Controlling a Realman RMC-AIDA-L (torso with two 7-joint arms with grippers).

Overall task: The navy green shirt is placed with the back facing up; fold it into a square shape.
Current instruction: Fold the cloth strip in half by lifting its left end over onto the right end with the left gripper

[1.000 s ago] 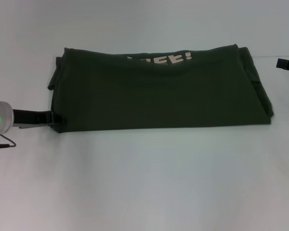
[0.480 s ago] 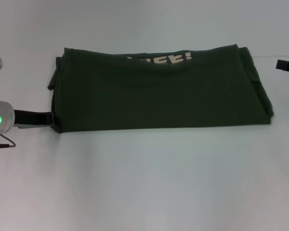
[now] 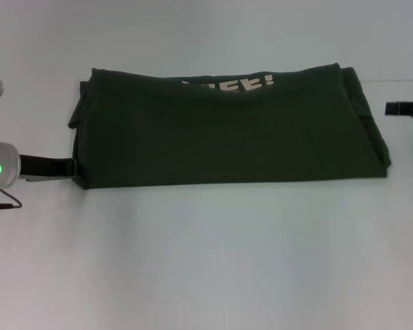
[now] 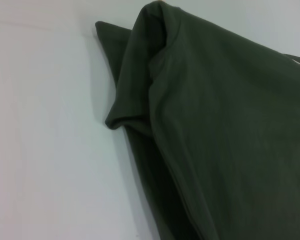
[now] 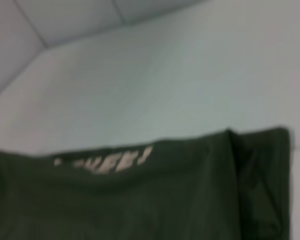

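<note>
— Since a second ago, what has moved?

— Two things. At the shirt's (image 3: 227, 130) near left corner, the left gripper (image 3: 74, 167) has drawn back a little: its dark tip no longer overlaps the hem and now sits right at the fabric's edge. Over by the far right edge, the right gripper (image 3: 405, 108) has dropped slightly nearer and slid a touch toward the shirt. The cloth itself has not shifted.

— Where does the shirt lie?

— On the white table (image 3: 213, 261), folded into a long band running left to right. Cream lettering (image 3: 228, 85) shows along its far edge, upright from where the head camera looks. A sleeve is tucked and bunched at each end; the left wrist view shows the left-hand sleeve fold (image 4: 135, 100) lying over the layers beneath.

— State of the tools?

— Left gripper: low at the table, level with the shirt's near edge, touching or just beside the corner. Whether its jaws are wide, narrow or pinching cloth, I cannot tell. Right gripper: apart from the shirt, past its right end, only the dark tip in view. Its opening I cannot tell either.
</note>
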